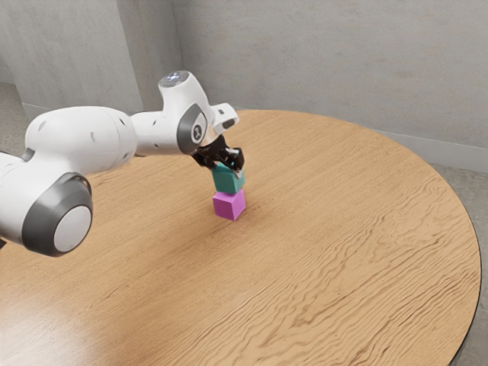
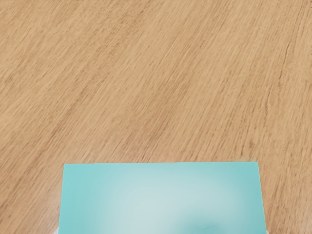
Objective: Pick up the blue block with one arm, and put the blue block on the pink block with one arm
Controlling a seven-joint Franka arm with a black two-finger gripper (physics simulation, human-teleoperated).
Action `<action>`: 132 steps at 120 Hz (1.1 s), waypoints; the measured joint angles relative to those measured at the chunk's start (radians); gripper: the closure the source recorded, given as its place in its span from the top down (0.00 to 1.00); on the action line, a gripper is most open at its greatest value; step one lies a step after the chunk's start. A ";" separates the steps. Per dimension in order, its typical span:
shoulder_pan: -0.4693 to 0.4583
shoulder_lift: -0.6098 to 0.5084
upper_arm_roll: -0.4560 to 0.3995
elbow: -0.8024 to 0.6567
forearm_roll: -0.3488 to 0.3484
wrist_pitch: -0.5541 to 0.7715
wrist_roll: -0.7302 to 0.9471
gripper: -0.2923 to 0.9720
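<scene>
Grey walls back the round wooden table [image 1: 343, 252], where the gripper [image 1: 226, 165], jaws closed narrowly on the blue block [image 1: 228, 181], holds it at twelve o'clock of the pink block [image 1: 229, 206], seemingly touching, squared up for stacking.

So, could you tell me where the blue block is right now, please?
In the exterior view, the blue block is left of centre on the table, held in the hand directly atop the pink block.

No legible text, label, brand or number anywhere; just a tiny unreadable mark on the grey round joint cap [image 1: 194, 130].
</scene>
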 joint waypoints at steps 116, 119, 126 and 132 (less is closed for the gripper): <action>-0.004 -0.012 0.008 -0.040 -0.008 -0.010 0.220 0.49; -0.004 -0.012 0.009 -0.040 -0.007 -0.010 0.217 0.49; -0.004 -0.012 0.009 -0.040 -0.006 -0.010 0.209 0.49; -0.005 -0.011 0.009 -0.040 -0.006 -0.010 0.203 0.49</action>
